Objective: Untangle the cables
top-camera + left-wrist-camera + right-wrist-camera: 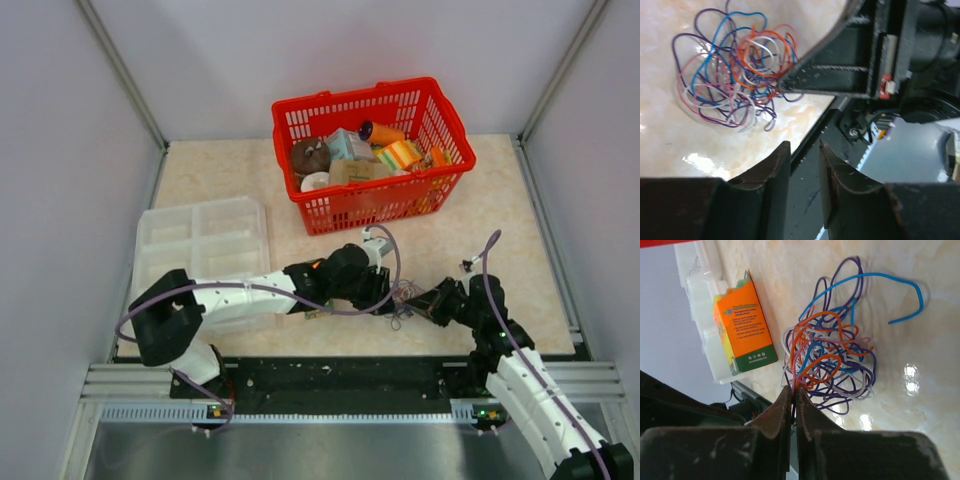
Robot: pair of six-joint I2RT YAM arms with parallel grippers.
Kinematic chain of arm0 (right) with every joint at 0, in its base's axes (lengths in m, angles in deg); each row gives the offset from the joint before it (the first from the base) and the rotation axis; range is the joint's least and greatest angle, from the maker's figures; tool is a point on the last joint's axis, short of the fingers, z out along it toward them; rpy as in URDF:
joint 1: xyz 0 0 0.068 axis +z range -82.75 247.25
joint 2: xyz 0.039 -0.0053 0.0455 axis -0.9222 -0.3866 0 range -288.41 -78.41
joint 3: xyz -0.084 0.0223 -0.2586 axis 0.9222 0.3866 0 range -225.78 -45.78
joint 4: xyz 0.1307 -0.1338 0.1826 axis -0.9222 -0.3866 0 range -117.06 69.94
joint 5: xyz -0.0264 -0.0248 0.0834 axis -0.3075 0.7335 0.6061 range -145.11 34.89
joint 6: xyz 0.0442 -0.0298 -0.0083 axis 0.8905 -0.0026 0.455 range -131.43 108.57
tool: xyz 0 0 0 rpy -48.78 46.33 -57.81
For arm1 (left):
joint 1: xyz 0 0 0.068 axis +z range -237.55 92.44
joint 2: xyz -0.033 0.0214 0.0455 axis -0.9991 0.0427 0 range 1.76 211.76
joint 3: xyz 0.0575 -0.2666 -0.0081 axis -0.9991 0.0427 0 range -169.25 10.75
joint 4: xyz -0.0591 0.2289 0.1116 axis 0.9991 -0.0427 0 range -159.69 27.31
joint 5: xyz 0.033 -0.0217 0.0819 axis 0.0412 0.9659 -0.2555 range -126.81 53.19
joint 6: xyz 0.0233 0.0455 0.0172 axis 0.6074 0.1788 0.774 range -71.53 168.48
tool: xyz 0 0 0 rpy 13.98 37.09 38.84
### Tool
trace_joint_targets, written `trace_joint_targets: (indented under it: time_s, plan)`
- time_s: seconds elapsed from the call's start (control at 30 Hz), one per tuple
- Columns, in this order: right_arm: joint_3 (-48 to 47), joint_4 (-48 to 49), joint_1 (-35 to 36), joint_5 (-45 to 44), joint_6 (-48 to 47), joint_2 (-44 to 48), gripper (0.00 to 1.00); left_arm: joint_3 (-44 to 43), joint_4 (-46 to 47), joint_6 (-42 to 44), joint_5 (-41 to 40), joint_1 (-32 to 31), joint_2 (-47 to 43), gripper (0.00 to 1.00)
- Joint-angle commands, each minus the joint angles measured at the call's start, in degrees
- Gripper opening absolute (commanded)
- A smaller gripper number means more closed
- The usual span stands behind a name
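At the near edge of the table [520, 210], the cables [403, 300] sat as one small multicolour clump between the two grippers, just beside the black rail [330, 372]. The left arm [240, 295] lay low and stretched across to the right, wrist approx. level with the clump. The left gripper [805, 150] hung over the tabletop, fingers a little apart and holding nothing, tangle ahead of it. The right arm [520, 375] rose from its base, then bent left and down. The right gripper [794, 390] had its tips pressed together at the clump's rim, apparently pinching a few strands, though the contact pt. is blurred. The clump was roughly round, w/ no clear long axis. One blue strand [880, 276] arced out, free end on bare table away from the right fingers. An orange box [745, 330] stood near the tangle, not touching it. Bare tabletop lay between the clump and the red basket [350, 95]; the clear tray [200, 240] sat well apart to the left.
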Motion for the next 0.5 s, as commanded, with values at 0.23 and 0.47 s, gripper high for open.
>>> trace_joint_targets:
  time_s: [0.23, 0.47]
  plan:
    - [0.1, 6.6, 0.5, 3.4, 1.8, 1.0, 0.0, -10.2, -12.2, 0.5, -8.8, -0.4, 7.3, 0.4]
    - [-0.4, 6.5, 0.4, 4.1, 1.2, 0.6, 0.0, -13.4, -14.8, 1.6, -12.7, -0.4, 11.0, 0.34]
